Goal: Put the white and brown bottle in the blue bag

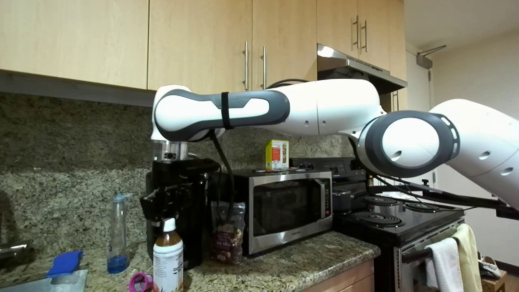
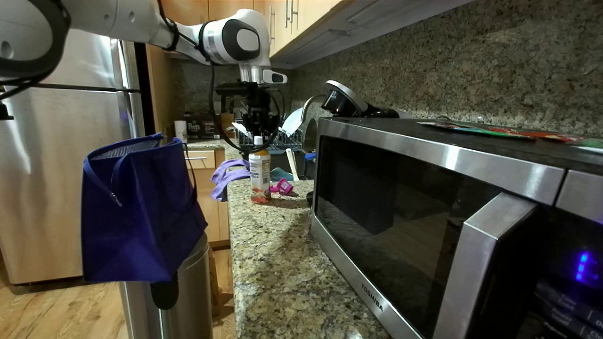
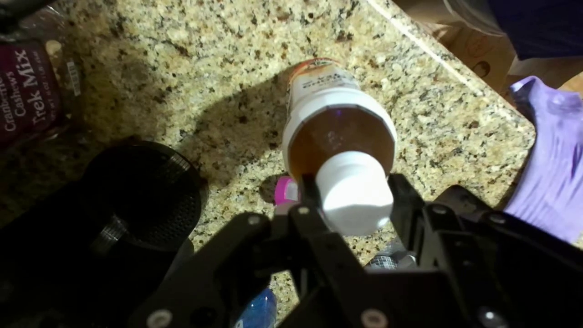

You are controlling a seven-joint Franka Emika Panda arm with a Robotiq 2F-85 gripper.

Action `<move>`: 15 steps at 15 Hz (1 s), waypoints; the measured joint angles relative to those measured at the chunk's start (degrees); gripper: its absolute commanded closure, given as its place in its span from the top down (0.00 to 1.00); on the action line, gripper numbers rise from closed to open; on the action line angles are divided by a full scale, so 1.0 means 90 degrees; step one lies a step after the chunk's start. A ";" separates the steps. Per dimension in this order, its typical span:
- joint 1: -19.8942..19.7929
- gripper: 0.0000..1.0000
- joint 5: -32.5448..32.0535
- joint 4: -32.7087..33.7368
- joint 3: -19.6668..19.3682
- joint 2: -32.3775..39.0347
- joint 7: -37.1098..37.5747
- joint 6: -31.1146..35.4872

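Observation:
The white and brown bottle (image 1: 168, 263) stands upright on the granite counter, and it also shows in an exterior view (image 2: 260, 175). In the wrist view the bottle (image 3: 342, 130) is seen from above, its white cap between my fingers. My gripper (image 3: 354, 193) has a finger on each side of the cap and is partly open. In an exterior view the gripper (image 2: 258, 128) is straight above the bottle. The blue bag (image 2: 134, 216) stands open-topped on a metal bin beside the counter. A dark blue part of the bag (image 3: 542, 27) shows in the wrist view's corner.
A black coffee maker (image 3: 136, 196) and a Trek Mix bag (image 3: 29, 86) are close by. A microwave (image 2: 405, 202) stands along the wall side. A pink cup (image 1: 141, 282), a slim clear bottle (image 1: 117, 239) and a purple cloth (image 2: 231, 176) are near the bottle.

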 measured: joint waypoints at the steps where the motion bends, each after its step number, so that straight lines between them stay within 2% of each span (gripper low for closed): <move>1: 0.0000 0.81 0.0000 0.0000 0.0000 0.0001 0.0000 0.0000; 3: 0.0001 0.94 0.0000 0.0004 0.0000 0.0001 0.0000 0.0000; 5: 0.0001 1.00 0.0000 0.0016 0.0000 0.0001 0.0000 0.0000; 15: -0.0013 1.00 0.0000 0.0086 -0.0016 0.0001 0.0078 -0.0043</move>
